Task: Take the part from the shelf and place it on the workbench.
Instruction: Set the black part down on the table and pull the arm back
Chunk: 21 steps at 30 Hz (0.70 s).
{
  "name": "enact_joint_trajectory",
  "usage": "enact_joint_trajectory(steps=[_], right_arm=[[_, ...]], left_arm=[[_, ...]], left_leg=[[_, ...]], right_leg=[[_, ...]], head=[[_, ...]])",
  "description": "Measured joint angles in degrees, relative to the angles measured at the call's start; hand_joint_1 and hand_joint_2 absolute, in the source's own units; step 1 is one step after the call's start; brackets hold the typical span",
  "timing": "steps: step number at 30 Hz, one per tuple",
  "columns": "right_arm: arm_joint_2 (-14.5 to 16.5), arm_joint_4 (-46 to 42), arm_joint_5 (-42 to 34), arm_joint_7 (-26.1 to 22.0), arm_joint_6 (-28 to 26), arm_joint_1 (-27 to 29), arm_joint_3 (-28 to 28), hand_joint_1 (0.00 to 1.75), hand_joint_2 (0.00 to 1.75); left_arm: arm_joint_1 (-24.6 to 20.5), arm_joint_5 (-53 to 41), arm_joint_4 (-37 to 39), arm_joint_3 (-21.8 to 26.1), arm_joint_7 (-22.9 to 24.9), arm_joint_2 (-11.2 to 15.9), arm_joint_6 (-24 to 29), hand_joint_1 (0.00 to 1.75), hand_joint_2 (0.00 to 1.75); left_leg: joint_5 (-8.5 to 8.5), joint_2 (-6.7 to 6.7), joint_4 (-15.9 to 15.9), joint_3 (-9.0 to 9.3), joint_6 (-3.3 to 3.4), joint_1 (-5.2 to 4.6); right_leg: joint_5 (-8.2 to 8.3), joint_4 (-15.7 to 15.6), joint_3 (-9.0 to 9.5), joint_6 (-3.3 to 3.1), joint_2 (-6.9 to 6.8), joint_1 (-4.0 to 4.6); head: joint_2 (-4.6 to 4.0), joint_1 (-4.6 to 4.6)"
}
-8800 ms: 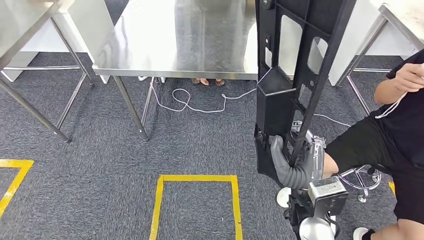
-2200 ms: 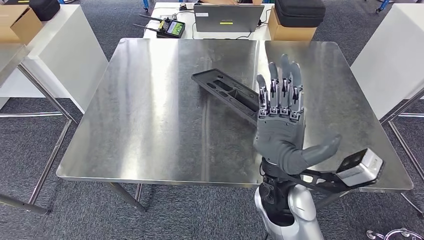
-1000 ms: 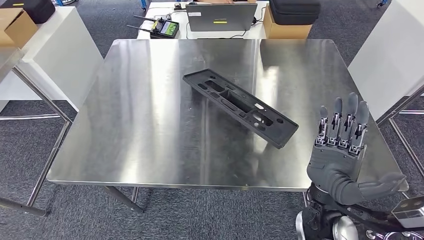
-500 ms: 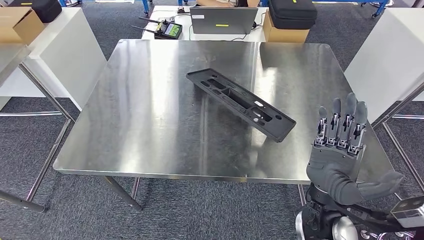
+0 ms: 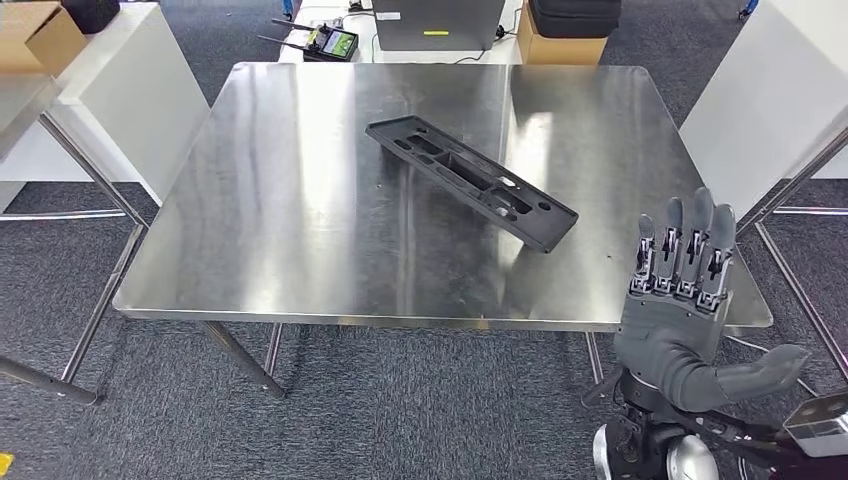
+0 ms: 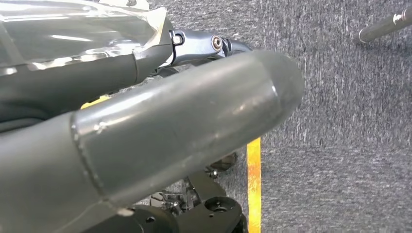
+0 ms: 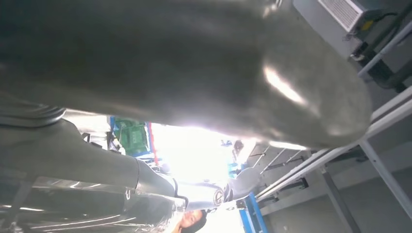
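Steel workbench (image 5: 300, 240) carries the part (image 5: 470, 182), lying flat, ahead-left of the right hand (image 5: 680, 310), which is spread, empty (well apart); simply withdraw without brushing the part.

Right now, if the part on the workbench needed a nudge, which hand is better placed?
Probably the right hand: it is raised, empty with fingers apart, just off the workbench near edge, well apart from the black part. The left hand hangs toward the carpet.

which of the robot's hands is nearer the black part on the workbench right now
Right. The right hand is raised, fingers spread, off the workbench's near right corner, apart from the black part. The left hand hangs low over carpet.
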Motion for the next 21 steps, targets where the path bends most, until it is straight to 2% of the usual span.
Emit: enact_joint_trajectory(steps=[1, 2, 4, 5, 6, 7, 8, 10, 11, 12, 13, 14, 15, 16, 17, 19, 20, 21], right_arm=[[0.0, 0.0, 0.0, 0.0, 0.0, 0.0, 0.0, 0.00, 0.00], [0.0, 0.0, 0.0, 0.0, 0.1, 0.0, 0.0, 0.00, 0.00], [0.1, 0.1, 0.0, 0.0, 0.1, 0.0, 0.0, 0.00, 0.00], [0.1, 0.1, 0.0, 0.0, 0.1, 0.0, 0.0, 0.00, 0.00], [0.1, 0.2, 0.0, 0.0, 0.1, 0.0, 0.0, 0.00, 0.00], [0.1, 0.3, -0.1, 0.0, 0.1, 0.0, 0.0, 0.00, 0.00], [0.1, 0.3, -0.1, 0.0, 0.1, 0.0, 0.0, 0.00, 0.00], [0.1, 0.3, -0.1, 0.0, 0.1, 0.0, 0.0, 0.00, 0.00], [0.1, 0.3, -0.1, 0.0, 0.1, 0.0, 0.0, 0.00, 0.00], [0.1, 0.3, -0.1, 0.0, 0.1, 0.0, 0.0, 0.00, 0.00], [0.1, 0.3, -0.1, 0.0, 0.1, 0.0, 0.0, 0.00, 0.00], [0.1, 0.3, -0.1, 0.0, 0.0, 0.0, 0.0, 0.00, 0.00], [0.1, 0.3, -0.1, 0.0, 0.0, 0.1, 0.0, 0.00, 0.00], [0.1, 0.3, -0.1, 0.0, -0.2, 0.1, -0.1, 0.00, 0.00], [0.1, 0.3, -0.1, 0.0, -0.3, 0.2, -0.1, 0.00, 0.00], [0.1, 0.3, -0.1, 0.0, -0.4, 0.3, -0.1, 0.00, 0.00], [0.1, 0.3, -0.1, 0.0, -0.4, 0.3, -0.2, 0.00, 0.00], [0.1, 0.4, -0.1, 0.0, -0.4, 0.3, -0.2, 0.00, 0.00]], left_arm=[[0.0, 0.0, 0.0, 0.0, 0.0, 0.0, 0.0, 0.00, 0.00], [0.1, 0.0, 0.0, 0.0, 0.0, 0.0, -0.1, 0.00, 0.00], [0.1, 0.0, 0.0, 0.1, 0.0, 0.0, -0.1, 0.00, 0.00], [0.1, 0.0, 0.0, 0.2, 0.0, 0.0, -0.2, 0.00, 0.00], [0.2, 0.0, 0.0, 0.3, 0.0, 0.0, -0.2, 0.00, 0.00], [0.2, 0.0, 0.0, 0.4, 0.0, 0.0, -0.2, 0.00, 0.00], [0.2, 0.0, 0.0, 0.4, 0.0, 0.0, -0.3, 0.00, 0.00], [0.2, -0.1, 0.0, 0.5, -0.1, 0.0, -0.4, 0.00, 0.00], [0.2, -0.2, -0.1, 0.5, -0.1, 0.0, -0.4, 0.00, 0.00], [0.1, -0.3, -0.1, 0.5, -0.1, 0.0, -0.4, 0.00, 0.00], [0.1, -0.4, -0.1, 0.6, -0.1, 0.0, -0.5, 0.00, 0.00], [0.2, -0.5, -0.1, 0.6, -0.2, 0.0, -0.5, 0.00, 0.00], [0.2, -0.5, -0.1, 0.6, -0.2, 0.0, -0.5, 0.00, 0.00], [0.2, -0.6, -0.1, 0.6, -0.2, 0.0, -0.5, 0.00, 0.00], [0.2, -0.7, -0.2, 0.6, -0.2, 0.0, -0.5, 0.00, 0.00], [0.1, -0.9, -0.2, 0.7, -0.2, 0.0, -0.5, 0.00, 0.00], [0.1, -0.9, -0.2, 0.7, -0.2, 0.0, -0.5, 0.00, 0.00], [0.1, -1.0, -0.2, 0.7, -0.2, 0.1, -0.5, 0.00, 0.00]], left_leg=[[-1.37, -0.11, 1.3, -0.53, -0.30, 0.13], [-3.58, -0.22, 3.6, -1.38, -0.60, 0.29], [-8.66, -0.33, 10.8, -3.58, -1.10, 0.50], [-10.09, -0.34, 14.1, -4.35, -1.26, 0.56], [-10.30, -0.34, 15.9, -4.42, -1.32, 0.60], [-9.31, -0.34, 15.8, -3.50, -1.27, 0.61], [-7.68, -0.34, 13.6, -1.57, -1.13, 0.62], [-5.48, -0.47, 5.6, 4.24, -0.68, 0.55], [-5.30, -0.59, 2.1, 6.56, -0.46, 0.46], [-5.50, -0.71, -0.3, 7.97, -0.24, 0.30], [-5.62, -0.79, -1.3, 8.32, 0.00, 0.10], [-5.31, -0.76, -1.6, 7.89, 0.41, 0.00], [-4.76, -0.61, -1.8, 7.51, 0.90, -0.03], [-4.14, -0.46, -2.0, 6.99, 1.48, 0.00], [-3.40, -0.28, -2.3, 6.33, 2.00, 0.05], [-2.11, -0.04, -2.2, 4.81, 2.56, -0.08], [-1.45, 0.05, -2.2, 3.95, 2.63, -0.18], [-0.84, 0.12, -2.1, 3.09, 2.65, -0.26]], right_leg=[[0.37, 0.0, -0.29, -0.69, -0.11, -0.25], [0.78, -0.1, -0.65, -1.39, -0.22, -0.47], [1.58, 0.0, -1.65, -2.36, -0.40, -0.18], [2.00, 0.1, -2.27, -2.54, -0.45, -0.05], [2.41, 0.2, -2.90, -2.56, -0.48, 0.04], [2.82, 0.3, -3.51, -2.51, -0.48, 0.09], [3.21, 0.4, -4.07, -2.40, -0.46, 0.11], [3.95, 0.6, -4.88, -1.98, -0.38, 0.28], [4.33, 0.7, -5.15, -1.60, -0.37, 0.39], [4.74, 0.7, -5.37, -1.18, -0.40, 0.48], [5.14, 0.7, -5.58, -0.76, -0.44, 0.52], [5.57, 0.6, -5.79, -0.26, -0.43, 0.59], [5.43, 0.9, -6.17, -0.01, -0.39, 0.57], [4.54, 1.7, -6.81, 0.02, -0.32, 0.64], [2.70, 3.7, -7.76, -0.19, -0.24, 0.70], [-2.42, 10.8, -10.12, -0.87, -0.21, 0.57], [-4.28, 14.6, -10.94, -0.89, -0.20, 0.51], [-5.01, 17.1, -11.06, -0.61, -0.20, 0.48]], head=[[-0.01, -0.05], [-0.01, -0.10], [-0.02, -0.17], [-0.01, -0.19], [-0.01, -0.19], [-0.01, -0.19], [-0.01, -0.20], [-0.01, -0.21], [-0.02, -0.17], [-0.02, -0.15], [-0.02, -0.13], [-0.02, -0.09], [-0.01, -0.15], [-0.01, -0.08], [-0.01, 0.06], [-0.01, 0.38], [-0.01, 0.48], [-0.01, 0.51]])
